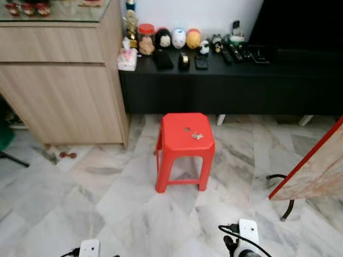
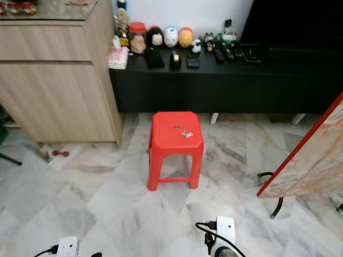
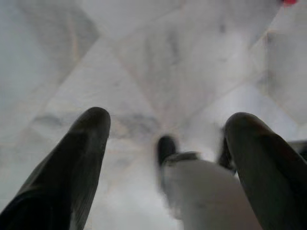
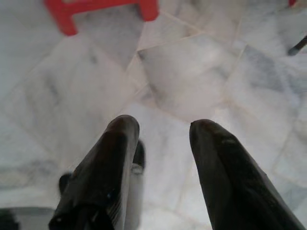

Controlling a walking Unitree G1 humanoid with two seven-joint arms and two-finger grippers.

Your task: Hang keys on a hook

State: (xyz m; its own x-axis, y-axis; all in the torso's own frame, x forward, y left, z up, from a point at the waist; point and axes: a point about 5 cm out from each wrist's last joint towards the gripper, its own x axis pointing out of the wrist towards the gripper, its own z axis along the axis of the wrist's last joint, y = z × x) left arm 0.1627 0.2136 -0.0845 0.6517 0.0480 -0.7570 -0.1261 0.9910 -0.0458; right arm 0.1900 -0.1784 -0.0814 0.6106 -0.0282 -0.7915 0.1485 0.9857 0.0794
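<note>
Keys [image 1: 197, 136] lie on the red stool [image 1: 185, 147], on the seat's right half just beside its centre hole, a small pale cluster too small to make out ring or blades. The stool stands on the marble floor [image 1: 107, 198] in front of a black cabinet [image 1: 230, 85] crowded with figurines and remotes, with a wooden sideboard [image 1: 59, 80] to the stool's left and a red-edged board [image 1: 313, 171] leaning to its right. No hook can be made out. Both arms hang low, well short of the stool: the left gripper [image 3: 168, 143] and the right gripper [image 4: 160, 143] each point down at bare floor with fingers spread and nothing between them. By my judgement the keys will be light, hard and loose, likely to slide on the smooth plastic seat and to dangle and swing once lifted. The ring or the bunched heads seems the best hold, pinched from above so a loop stays free for hanging. Approach to the stool is not yet done.
</note>
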